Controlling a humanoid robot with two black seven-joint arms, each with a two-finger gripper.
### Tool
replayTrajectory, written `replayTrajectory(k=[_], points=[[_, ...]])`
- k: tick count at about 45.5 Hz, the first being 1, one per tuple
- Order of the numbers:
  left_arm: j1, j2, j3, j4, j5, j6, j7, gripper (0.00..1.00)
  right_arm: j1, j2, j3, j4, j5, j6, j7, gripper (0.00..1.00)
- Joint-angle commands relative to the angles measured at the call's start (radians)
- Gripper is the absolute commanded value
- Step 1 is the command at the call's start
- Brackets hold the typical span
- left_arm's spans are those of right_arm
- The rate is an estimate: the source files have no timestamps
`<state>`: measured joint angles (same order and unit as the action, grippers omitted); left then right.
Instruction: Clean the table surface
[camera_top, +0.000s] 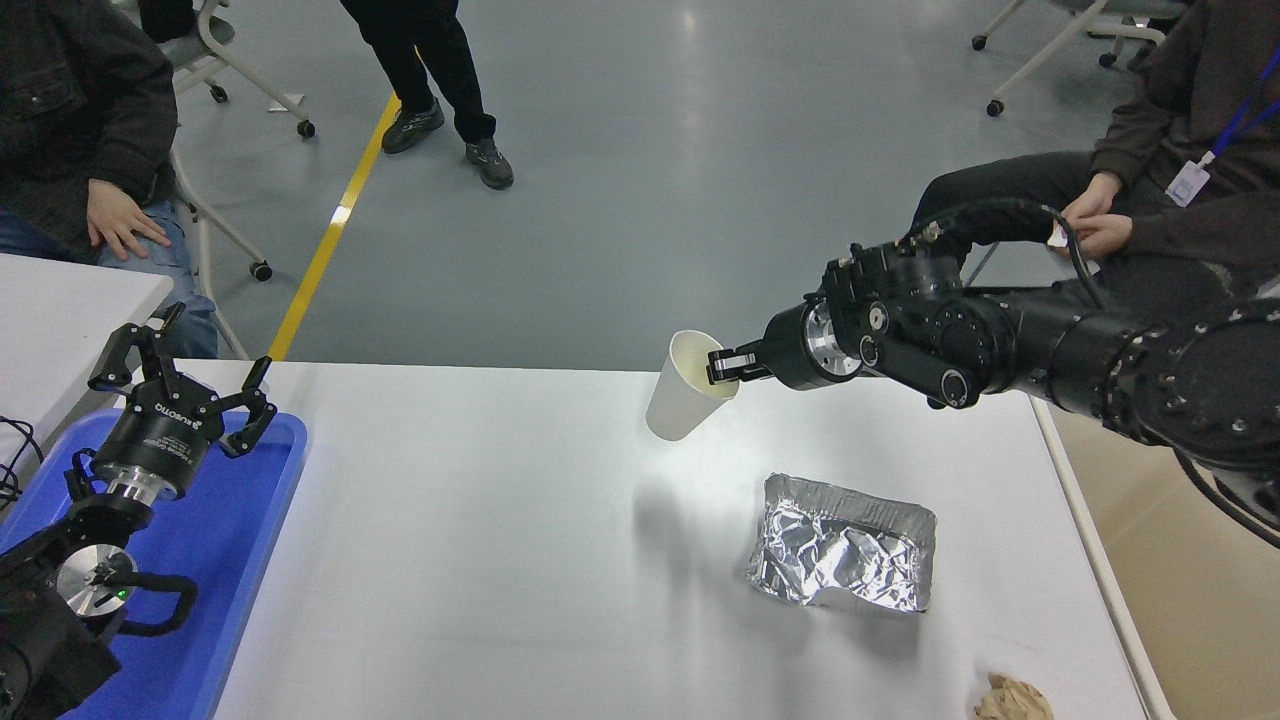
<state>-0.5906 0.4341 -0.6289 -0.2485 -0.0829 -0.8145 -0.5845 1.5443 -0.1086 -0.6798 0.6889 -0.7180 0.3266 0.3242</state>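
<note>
The table surface (500, 560) is a wide white top. My right gripper (722, 366) is shut on the rim of a white paper cup (682, 400), which hangs tilted in the air above the table's far edge and casts a shadow below. A crumpled foil tray (840, 545) lies on the table to the right of centre. A brown crumpled paper ball (1012, 697) sits at the front right edge. My left gripper (185, 375) is parked open over the blue tray (245, 520) at the lower left.
A beige bin (1190, 560) stands off the table's right side. A smaller white table (60, 310) is at the left. People sit beyond the far edge at top left and top right; another stands at top centre.
</note>
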Motion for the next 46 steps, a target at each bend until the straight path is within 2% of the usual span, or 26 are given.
replayTrajectory(k=[1,17,25,37,46], points=[[0.0,0.0,0.0,0.0,0.0,0.0,0.0,1.0,0.112,-0.132,-0.014,0.147,-0.072,0.002,0.006,0.0],[0.0,0.0,0.0,0.0,0.0,0.0,0.0,1.0,0.249,-0.39,-0.01,0.38,-0.195,0.002,0.01,0.0],[0.0,0.0,0.0,0.0,0.0,0.0,0.0,1.0,0.258,-0.528,-0.009,0.436,-0.29,0.002,0.036,0.0],[0.0,0.0,0.0,0.0,-0.001,0.0,0.0,1.0,0.122,-0.704,-0.004,0.411,-0.363,-0.018,0.065,0.0],[0.0,0.0,0.0,0.0,0.0,0.0,0.0,1.0,0.034,-0.782,-0.007,0.333,-0.365,-0.07,0.105,0.0]])
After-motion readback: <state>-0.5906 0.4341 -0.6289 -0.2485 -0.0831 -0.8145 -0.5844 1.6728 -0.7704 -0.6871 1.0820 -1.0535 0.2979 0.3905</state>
